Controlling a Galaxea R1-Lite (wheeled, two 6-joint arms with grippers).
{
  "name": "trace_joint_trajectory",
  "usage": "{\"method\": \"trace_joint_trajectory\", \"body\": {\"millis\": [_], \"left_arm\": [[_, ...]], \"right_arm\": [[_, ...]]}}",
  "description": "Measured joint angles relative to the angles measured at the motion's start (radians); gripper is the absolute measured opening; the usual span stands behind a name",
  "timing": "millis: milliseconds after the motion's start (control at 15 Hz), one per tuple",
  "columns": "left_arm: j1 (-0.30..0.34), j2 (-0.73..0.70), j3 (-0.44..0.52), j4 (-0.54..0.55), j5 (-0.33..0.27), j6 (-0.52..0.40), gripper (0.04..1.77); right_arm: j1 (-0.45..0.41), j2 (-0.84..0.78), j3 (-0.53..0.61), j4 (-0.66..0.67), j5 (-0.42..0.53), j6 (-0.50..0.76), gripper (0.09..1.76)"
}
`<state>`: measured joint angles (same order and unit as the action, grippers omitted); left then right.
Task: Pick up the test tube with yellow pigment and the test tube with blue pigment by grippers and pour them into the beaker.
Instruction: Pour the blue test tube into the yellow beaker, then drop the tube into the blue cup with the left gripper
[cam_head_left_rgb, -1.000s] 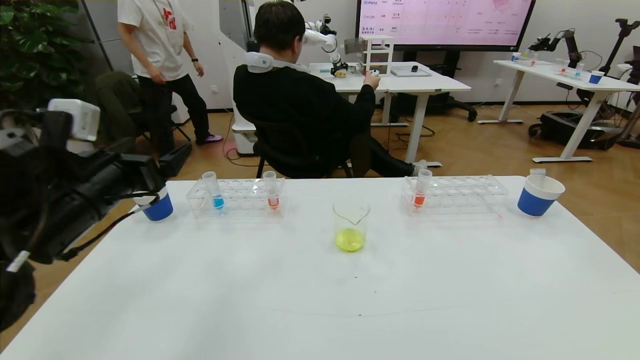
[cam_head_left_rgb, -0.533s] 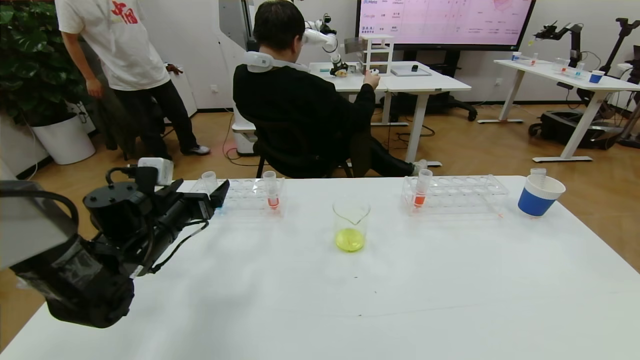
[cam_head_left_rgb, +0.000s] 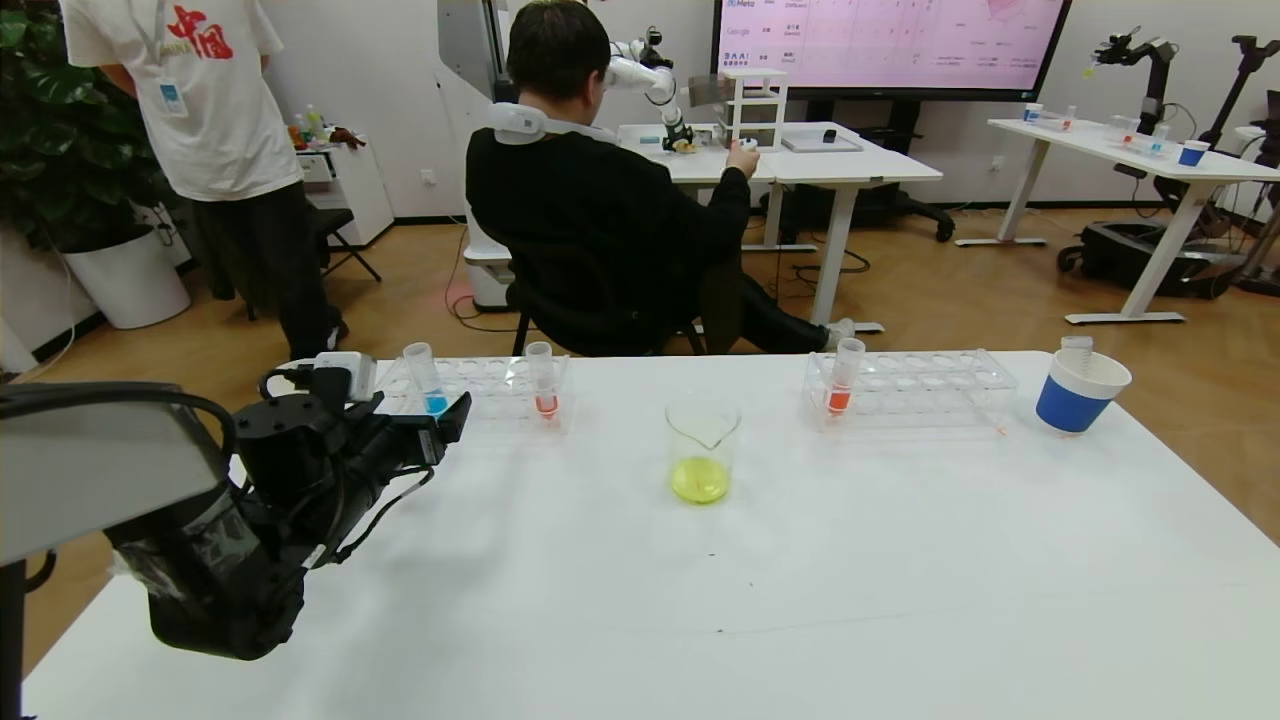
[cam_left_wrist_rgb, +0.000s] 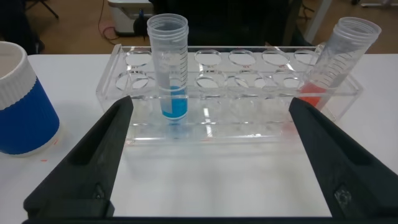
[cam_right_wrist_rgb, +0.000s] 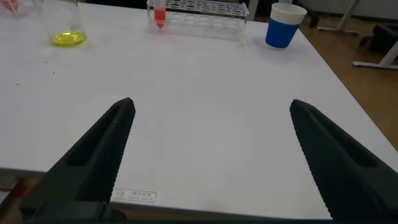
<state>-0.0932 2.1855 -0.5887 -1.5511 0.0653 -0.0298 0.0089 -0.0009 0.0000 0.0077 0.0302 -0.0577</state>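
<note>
1. The left gripper (cam_head_left_rgb: 455, 415) hangs low over the white table (cam_head_left_rgb: 760, 600) with its fingers spread wide and nothing between them, pointed at the left clear rack (cam_head_left_rgb: 480, 385).
2. The test tube with blue pigment (cam_left_wrist_rgb: 169, 74) stands upright in that rack's near-left slots, just ahead of the left gripper's spread fingers (cam_left_wrist_rgb: 99, 162) and not touched by them.
3. A tube of orange-red liquid (cam_left_wrist_rgb: 329, 59) leans in the same rack, toward its other end.
4. A blue-and-white paper cup (cam_left_wrist_rgb: 25, 102) sits just beside the rack's outer end.
5. The beaker (cam_head_left_rgb: 701, 450) stands near the table's middle, between the two racks, with yellow-green liquid pooled in its bottom.
6. The right gripper (cam_right_wrist_rgb: 211, 162) hovers over the table's near right part, its fingers wide apart and empty, well clear of the beaker.
7. The right clear rack (cam_head_left_rgb: 910, 388) holds one orange-red tube (cam_head_left_rgb: 842, 378); a second blue cup (cam_head_left_rgb: 1078, 390) stands beside it with a clear tube's top showing behind its rim.
</note>
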Motion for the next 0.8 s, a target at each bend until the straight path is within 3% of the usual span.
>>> {"method": "trace_joint_trajectory", "body": {"millis": [400, 800], "left_arm": [[0.003, 0.066, -0.186, 0.022, 0.058, -0.004, 1.75], [0.007, 0.147, -0.368, 0.134, 0.07, -0.003, 1.75]], "right_arm": [[0.0, 0.0, 0.0, 0.0, 0.0, 0.0, 1.74], [0.0, 0.0, 0.0, 0.0, 0.0, 0.0, 1.74]]}}
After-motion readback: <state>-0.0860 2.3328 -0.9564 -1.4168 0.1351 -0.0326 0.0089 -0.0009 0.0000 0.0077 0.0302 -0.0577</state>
